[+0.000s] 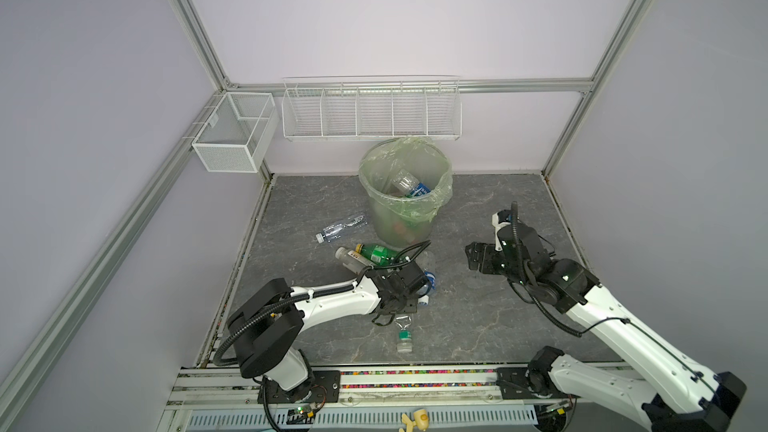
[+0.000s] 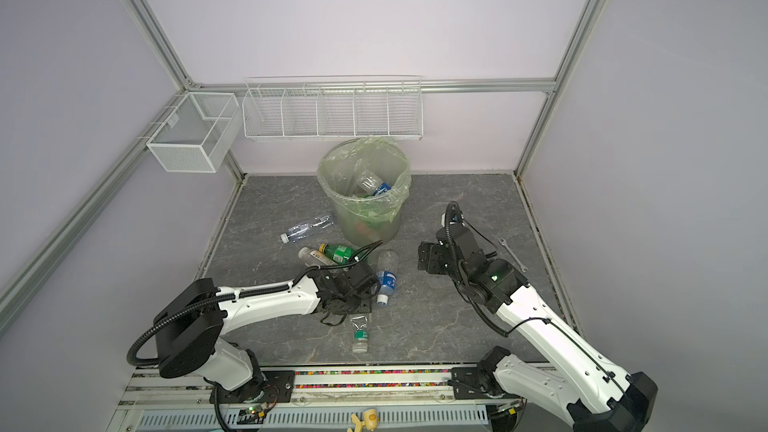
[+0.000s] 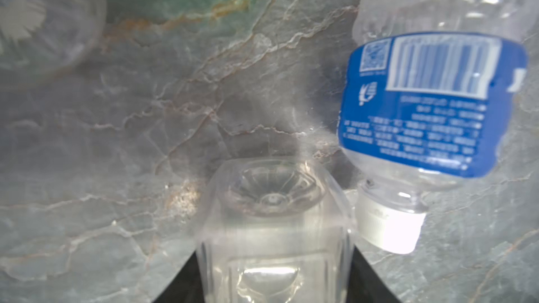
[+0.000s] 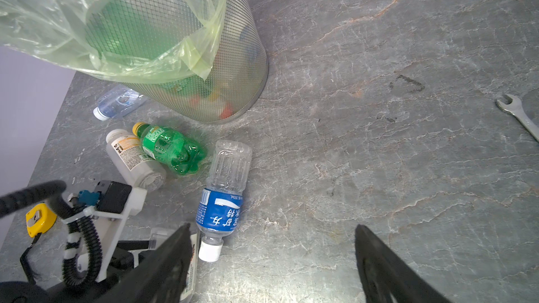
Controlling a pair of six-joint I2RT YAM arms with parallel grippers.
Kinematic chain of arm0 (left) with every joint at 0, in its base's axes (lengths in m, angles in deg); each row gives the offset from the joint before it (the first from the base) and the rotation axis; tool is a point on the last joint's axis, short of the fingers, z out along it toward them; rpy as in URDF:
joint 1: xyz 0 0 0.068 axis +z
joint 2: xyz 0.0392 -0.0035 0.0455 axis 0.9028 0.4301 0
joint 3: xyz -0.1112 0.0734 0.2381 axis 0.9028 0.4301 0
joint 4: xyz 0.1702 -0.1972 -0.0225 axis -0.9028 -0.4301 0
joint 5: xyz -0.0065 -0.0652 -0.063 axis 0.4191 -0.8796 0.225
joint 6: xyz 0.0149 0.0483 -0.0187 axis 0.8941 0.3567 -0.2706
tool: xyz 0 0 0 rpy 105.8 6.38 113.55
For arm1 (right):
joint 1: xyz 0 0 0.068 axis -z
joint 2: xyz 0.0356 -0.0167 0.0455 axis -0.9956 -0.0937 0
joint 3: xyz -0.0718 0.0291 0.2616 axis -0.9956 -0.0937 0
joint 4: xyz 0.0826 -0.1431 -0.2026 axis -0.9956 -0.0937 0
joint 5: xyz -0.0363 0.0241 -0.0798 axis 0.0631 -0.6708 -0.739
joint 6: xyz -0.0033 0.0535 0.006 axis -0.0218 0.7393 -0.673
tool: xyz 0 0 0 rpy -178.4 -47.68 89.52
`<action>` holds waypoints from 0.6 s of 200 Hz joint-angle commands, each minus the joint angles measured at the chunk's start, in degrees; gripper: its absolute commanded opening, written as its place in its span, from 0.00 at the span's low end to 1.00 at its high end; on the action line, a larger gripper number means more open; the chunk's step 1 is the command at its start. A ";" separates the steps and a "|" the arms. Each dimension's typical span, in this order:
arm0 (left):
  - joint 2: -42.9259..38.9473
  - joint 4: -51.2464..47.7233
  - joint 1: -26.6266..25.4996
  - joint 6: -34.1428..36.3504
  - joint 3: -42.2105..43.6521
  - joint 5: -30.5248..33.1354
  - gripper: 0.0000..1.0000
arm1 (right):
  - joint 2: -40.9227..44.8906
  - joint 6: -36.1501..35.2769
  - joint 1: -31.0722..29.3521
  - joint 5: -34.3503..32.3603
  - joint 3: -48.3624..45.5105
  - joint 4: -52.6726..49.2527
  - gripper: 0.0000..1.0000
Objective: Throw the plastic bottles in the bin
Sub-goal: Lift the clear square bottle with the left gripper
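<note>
Left wrist view: found the left tool closed part-way, jaws flat against both sides of a clear square bottle, base end pointing away from the wrist. In both top views, saw it lying on the tabletop, long axis along 12–6, cap at 6 o'clock, base tucked under the tool.

Placed the bin at 12 o'clock from that tool, past a green bottle and a white-label bottle lying side by side at 11. Judged the coming move to be a lift and a carry toward 12 o'clock by the left arm, plainly the nearer one. Found the right tool wide open and empty, hovering at 3 o'clock, apart from every bottle.

Spotted a blue-label bottle just at 2 o'clock of the left tool, axis also 12–6, white cap at 6, close beside the square bottle. Read on its label a barcode, a QR code and white Chinese characters; could not make out the small print. Noted Chinese print and an orange band on the white label, and a green label on the square bottle, neither legible.

Counted a clear bottle at 9 o'clock of the bin, a binned bottle inside it, and a wrench at 3 o'clock of the right tool.
</note>
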 commanded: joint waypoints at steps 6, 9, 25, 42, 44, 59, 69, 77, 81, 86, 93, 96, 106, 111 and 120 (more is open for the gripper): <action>-1.40 -1.89 0.48 -1.07 0.49 1.64 0.52 | 0.04 0.21 0.09 -0.63 0.44 -0.34 0.89; -1.52 -1.90 0.48 -1.07 0.52 1.73 0.52 | 0.04 0.21 0.09 -0.63 0.52 -0.41 0.88; -2.03 -2.07 0.64 -0.50 0.19 2.11 0.52 | 0.12 -0.04 0.08 -0.87 0.81 -0.48 0.88; -2.65 -2.31 0.83 0.43 -0.38 2.30 0.52 | 0.13 -0.06 0.11 -1.11 0.99 -0.66 0.88; -2.65 -2.33 0.92 0.66 -0.45 2.34 0.52 | 0.13 -0.05 0.09 -1.14 1.02 -0.62 0.89; -3.71 -2.28 1.05 1.59 -0.65 2.59 0.52 | 0.05 0.09 0.11 -1.07 0.84 -0.58 0.89; -4.68 -2.33 1.07 1.96 -0.51 3.18 0.52 | -0.03 0.20 0.06 -0.98 0.65 -0.52 0.88; -5.67 -2.47 1.14 2.18 -0.32 3.81 0.52 | -0.13 0.29 0.07 -0.84 0.55 -0.43 0.89; -6.23 -2.63 1.18 2.19 -0.13 4.25 0.52 | -0.21 0.32 0.09 -0.74 0.53 -0.48 0.89; -6.91 -2.94 1.27 2.24 0.02 4.66 0.52 | -0.22 0.38 0.08 -0.64 0.45 -0.43 0.88; -7.99 -3.25 1.48 2.28 0.21 5.25 0.52 | -0.35 0.47 0.07 -0.50 0.42 -0.43 0.89; -8.50 -3.41 1.59 2.29 0.35 5.51 0.52 | -0.39 0.55 0.11 -0.46 0.29 -0.45 0.88; -10.25 -3.82 2.11 2.42 0.78 6.11 0.52 | -0.55 0.75 0.04 -0.29 0.20 -0.37 0.88; -11.16 -3.99 2.42 2.47 1.02 6.29 0.52 | -0.62 0.80 0.11 -0.21 0.09 -0.32 0.89; -12.69 -4.25 3.13 2.68 1.53 6.53 0.52 | -0.74 0.89 0.05 -0.02 0.03 -0.26 0.89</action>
